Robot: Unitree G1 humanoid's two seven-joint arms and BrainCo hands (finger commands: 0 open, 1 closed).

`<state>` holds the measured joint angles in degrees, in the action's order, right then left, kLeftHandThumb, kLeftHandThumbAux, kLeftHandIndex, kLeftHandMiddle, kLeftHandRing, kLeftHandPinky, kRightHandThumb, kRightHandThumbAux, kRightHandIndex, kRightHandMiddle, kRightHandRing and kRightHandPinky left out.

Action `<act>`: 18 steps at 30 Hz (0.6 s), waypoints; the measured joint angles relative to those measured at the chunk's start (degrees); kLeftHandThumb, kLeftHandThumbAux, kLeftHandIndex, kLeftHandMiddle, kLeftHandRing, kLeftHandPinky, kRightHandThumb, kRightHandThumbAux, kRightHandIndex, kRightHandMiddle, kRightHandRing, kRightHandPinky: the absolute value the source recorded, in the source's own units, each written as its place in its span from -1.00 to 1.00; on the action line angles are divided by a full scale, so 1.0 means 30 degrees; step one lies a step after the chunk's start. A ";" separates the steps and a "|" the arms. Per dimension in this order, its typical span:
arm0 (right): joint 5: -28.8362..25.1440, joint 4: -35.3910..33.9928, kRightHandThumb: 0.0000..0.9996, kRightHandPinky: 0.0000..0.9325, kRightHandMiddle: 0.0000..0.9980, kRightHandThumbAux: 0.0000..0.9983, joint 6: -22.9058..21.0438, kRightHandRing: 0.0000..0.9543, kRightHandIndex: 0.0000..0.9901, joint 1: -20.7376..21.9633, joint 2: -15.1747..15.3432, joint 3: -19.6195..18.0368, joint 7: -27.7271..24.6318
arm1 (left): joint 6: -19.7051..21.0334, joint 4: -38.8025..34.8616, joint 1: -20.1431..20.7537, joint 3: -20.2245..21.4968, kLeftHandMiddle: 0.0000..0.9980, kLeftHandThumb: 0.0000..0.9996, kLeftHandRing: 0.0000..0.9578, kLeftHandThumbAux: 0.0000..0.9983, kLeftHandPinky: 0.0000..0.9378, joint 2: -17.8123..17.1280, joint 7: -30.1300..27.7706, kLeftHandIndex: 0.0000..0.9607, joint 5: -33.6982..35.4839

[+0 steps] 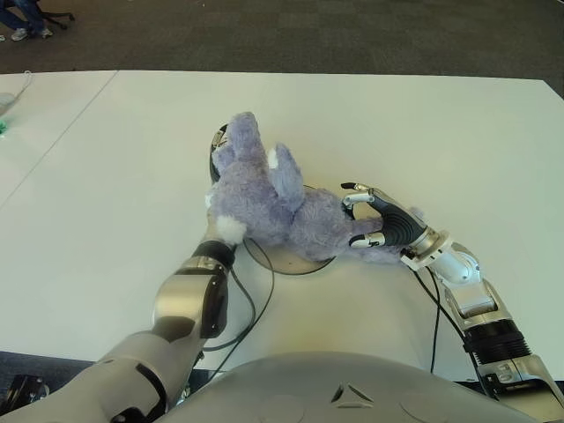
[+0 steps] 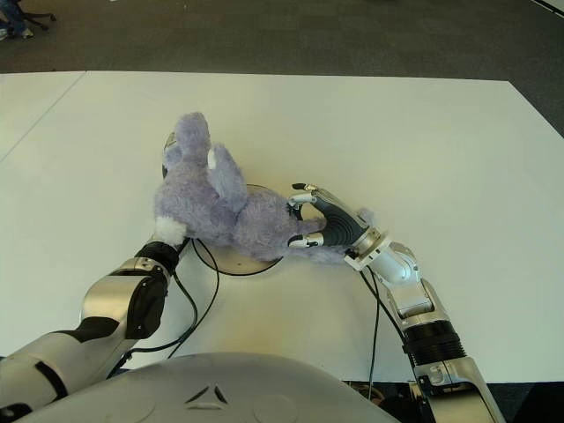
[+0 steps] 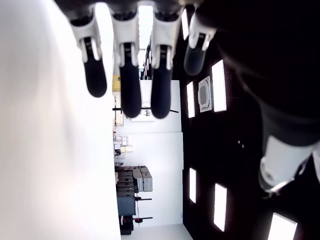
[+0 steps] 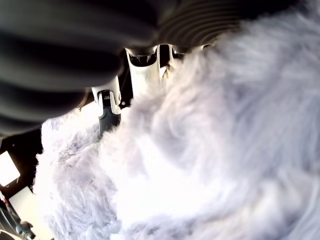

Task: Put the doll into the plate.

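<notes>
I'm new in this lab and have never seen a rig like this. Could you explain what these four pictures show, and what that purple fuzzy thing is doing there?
It is a humanoid robot with two arms ending in many-fingered hands. The two wide pictures come from a stereo camera on its head, looking down at a white table. The other two come from cameras on its wrists, very close to each hand.

The fuzzy thing is a purple plush doll. It lies over a round plate, hiding most of it; only the near rim shows.

The right hand is at the doll's right end, fingers curled into the fur; its wrist picture is filled with fur. The left hand is hidden behind the doll in the head views; its wrist picture shows straight fingers holding nothing, with room and ceiling lights beyond.
</notes>
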<state>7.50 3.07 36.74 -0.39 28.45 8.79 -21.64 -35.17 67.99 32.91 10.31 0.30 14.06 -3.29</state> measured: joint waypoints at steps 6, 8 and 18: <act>-0.0071 0.0362 -0.89 -1.00 -1.00 -0.38 0.0000 -1.00 -1.00 0.0301 -0.0103 -0.0001 -0.0114 | 0.0002 0.0002 0.0001 0.0005 -0.27 -1.00 -0.25 0.29 -0.34 0.0002 0.0000 -0.64 0.0000; -0.0104 0.0439 -0.90 -1.00 -1.00 -0.38 0.0000 -1.00 -1.00 0.0334 -0.0126 -0.0001 -0.0144 | 0.0002 0.0002 0.0002 0.0005 -0.28 -1.00 -0.25 0.30 -0.35 0.0002 0.0000 -0.63 0.0000; -0.0117 0.0725 -0.91 -1.00 -1.00 -0.38 -0.0061 -1.00 -1.00 0.0533 -0.0164 -0.0009 -0.0158 | 0.0007 0.0002 0.0001 -0.0011 -0.28 -1.00 -0.26 0.25 -0.41 0.0002 0.0045 -0.64 -0.0022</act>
<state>7.15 5.24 36.56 1.21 27.96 8.77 -22.11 -35.15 68.00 32.91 10.28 0.31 14.19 -3.36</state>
